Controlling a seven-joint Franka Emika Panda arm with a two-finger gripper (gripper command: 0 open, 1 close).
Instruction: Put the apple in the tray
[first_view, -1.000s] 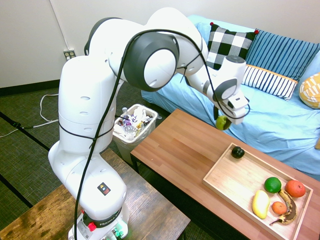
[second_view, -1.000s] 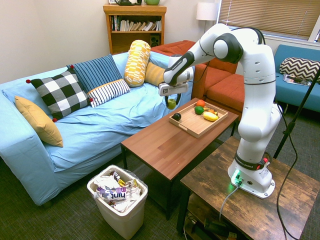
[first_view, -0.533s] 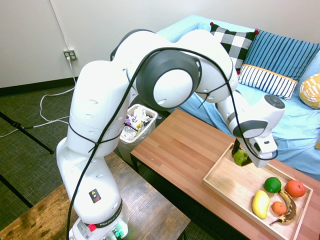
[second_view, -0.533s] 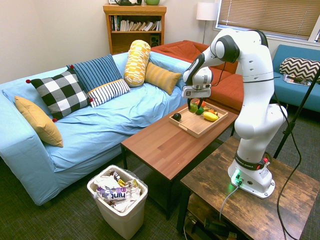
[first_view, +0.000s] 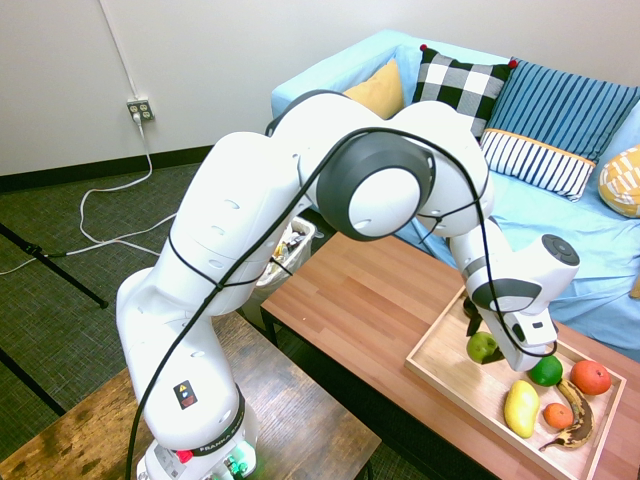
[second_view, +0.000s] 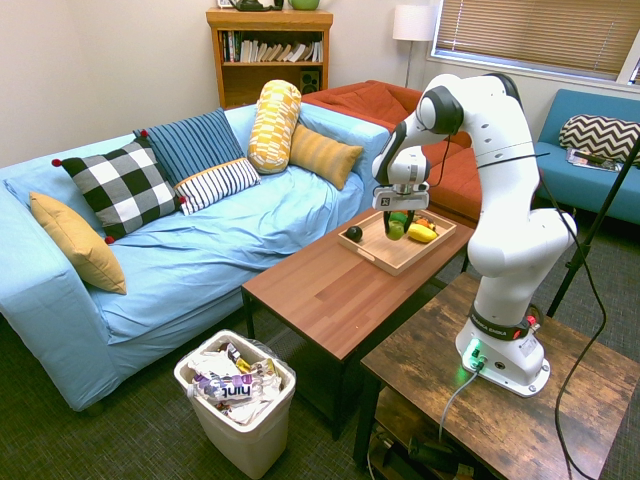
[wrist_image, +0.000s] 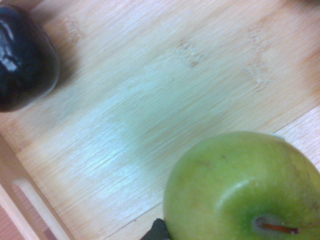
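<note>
The end effector (first_view: 487, 340) grasps the apple (first_view: 482, 346) by its sides over the tray (first_view: 440, 365); the glossy, firm, round skin probably slips easily.

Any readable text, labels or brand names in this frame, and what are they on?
"huł" or similar, partly readable: purple wrapper in the waste bin.
Tag on the gripper: a black pattern, no readable words.
Label on the robot base: too small to read.
Book spines on the shelf: too small.
</note>
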